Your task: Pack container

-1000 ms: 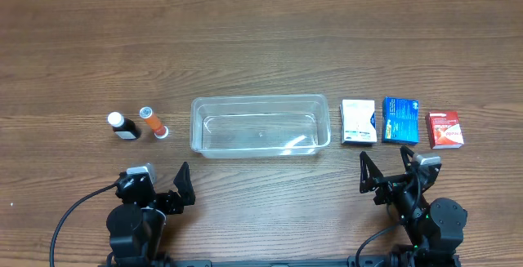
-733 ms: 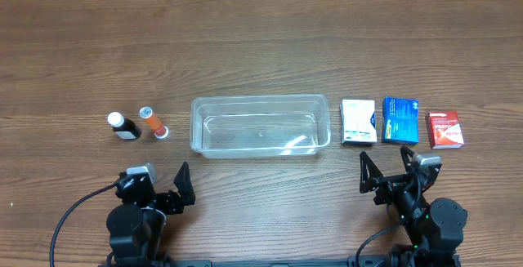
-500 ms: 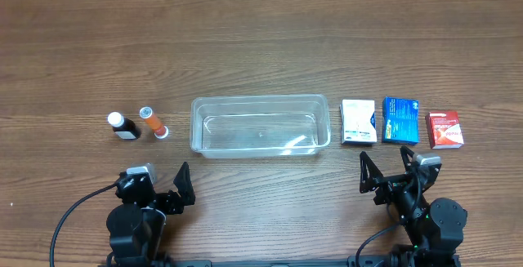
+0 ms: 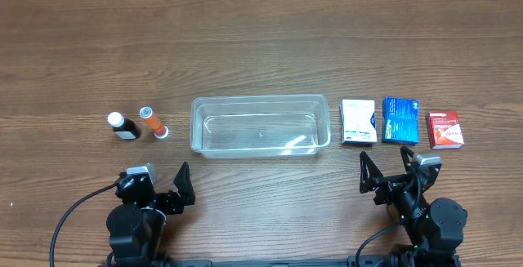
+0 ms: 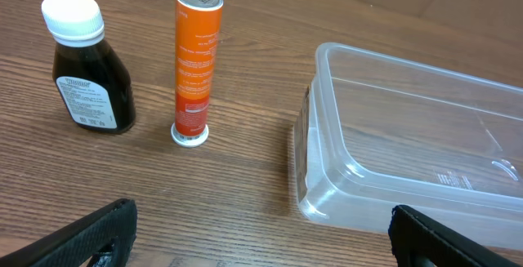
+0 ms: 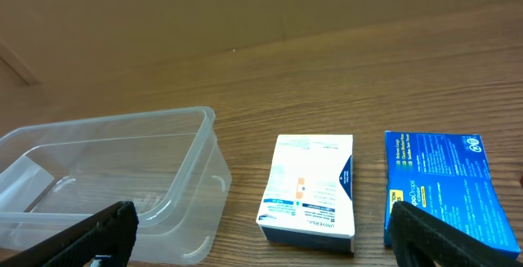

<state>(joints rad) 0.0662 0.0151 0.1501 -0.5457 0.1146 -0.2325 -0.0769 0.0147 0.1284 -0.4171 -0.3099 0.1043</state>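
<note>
Ahead of wide-spread left hand (image 4: 159, 184) and right hand (image 4: 384, 171), container (image 4: 260, 126), untouched

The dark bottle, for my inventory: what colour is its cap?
White; the cap on the dark bottle shows best in the left wrist view.

I see container (image 4: 260, 99) centre frame | bottle (image 4: 122, 126) and tube (image 4: 152, 122) side by side at left | row of boxes (image 4: 400, 121) at right

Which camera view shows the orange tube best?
The left wrist view: the orange tube stands close and upright, with its whole side and label showing. The overhead view shows the same tube small and mostly from above. The right wrist view does not show it.
</note>
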